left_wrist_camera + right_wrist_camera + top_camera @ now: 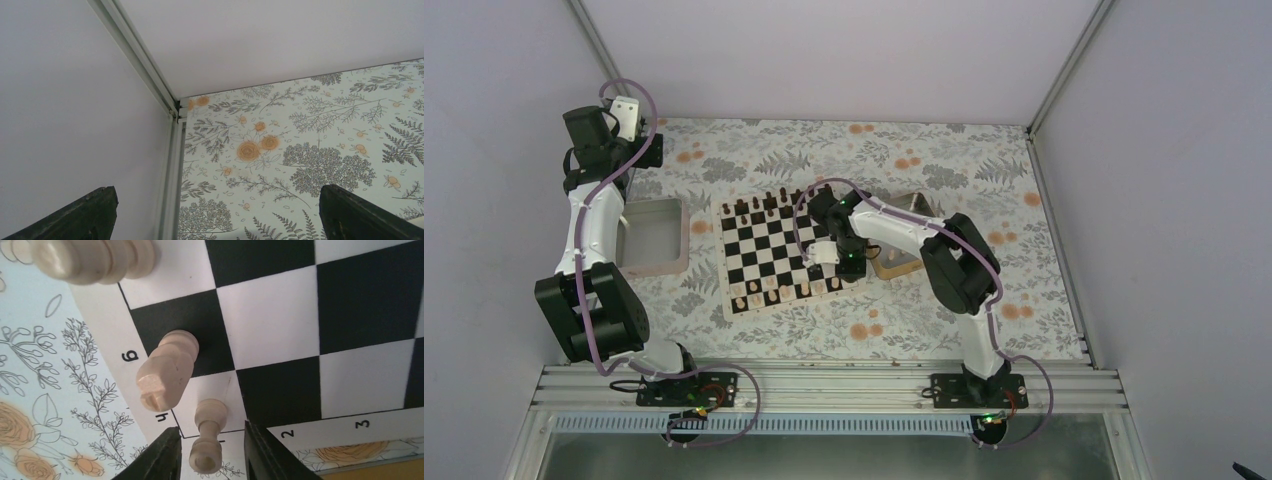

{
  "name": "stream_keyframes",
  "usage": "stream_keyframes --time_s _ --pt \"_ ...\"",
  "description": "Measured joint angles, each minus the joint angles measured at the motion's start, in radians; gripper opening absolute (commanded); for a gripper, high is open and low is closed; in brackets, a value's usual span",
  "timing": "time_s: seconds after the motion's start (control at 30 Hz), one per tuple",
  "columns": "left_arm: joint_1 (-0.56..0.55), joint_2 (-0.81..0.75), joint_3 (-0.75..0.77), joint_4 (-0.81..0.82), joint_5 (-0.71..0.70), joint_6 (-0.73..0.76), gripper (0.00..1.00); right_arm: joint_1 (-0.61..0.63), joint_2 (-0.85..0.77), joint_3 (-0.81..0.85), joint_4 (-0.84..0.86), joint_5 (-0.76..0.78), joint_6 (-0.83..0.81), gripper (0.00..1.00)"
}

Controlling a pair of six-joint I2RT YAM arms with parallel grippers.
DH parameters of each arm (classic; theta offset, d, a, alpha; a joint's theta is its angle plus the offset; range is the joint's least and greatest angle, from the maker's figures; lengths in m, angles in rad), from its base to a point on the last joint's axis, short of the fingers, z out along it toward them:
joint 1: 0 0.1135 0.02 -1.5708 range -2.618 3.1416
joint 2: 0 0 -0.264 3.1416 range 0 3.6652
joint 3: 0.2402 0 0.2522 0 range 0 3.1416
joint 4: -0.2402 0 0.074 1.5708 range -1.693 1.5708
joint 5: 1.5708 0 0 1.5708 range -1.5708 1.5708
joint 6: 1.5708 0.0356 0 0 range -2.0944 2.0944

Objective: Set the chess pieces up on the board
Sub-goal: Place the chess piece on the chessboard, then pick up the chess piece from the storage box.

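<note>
The board (769, 250) lies mid-table, with light chess pieces (769, 292) along its near rows. My right gripper (824, 262) hovers low over its near right corner. In the right wrist view the gripper (210, 455) stands open, one finger on each side of a light rook (207, 440). That rook stands upright on the white corner square, with a gap on both sides. A light knight (167, 372) stands on the black square beyond it, and another light piece (95, 257) past that. My left gripper (217, 200) is open and empty, raised over the table's far left corner.
Dark brown pieces (759, 207) line the board's far rows. A pale-rimmed tray (652, 268) sits left of the board, under the left arm. A gold tin tray (894, 265) lies right of the board, partly under the right arm. Enclosure walls stand on the left, right and far sides.
</note>
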Motion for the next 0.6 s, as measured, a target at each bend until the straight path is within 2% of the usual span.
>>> stream_keyframes --time_s 0.3,0.6 --pt "0.0 0.0 0.0 0.0 0.0 0.0 1.0 -0.044 -0.066 0.037 -0.04 -0.006 -0.002 0.41" --pt "0.0 0.0 0.0 0.0 0.0 0.0 1.0 -0.312 -0.145 0.106 -0.016 0.055 -0.015 0.42"
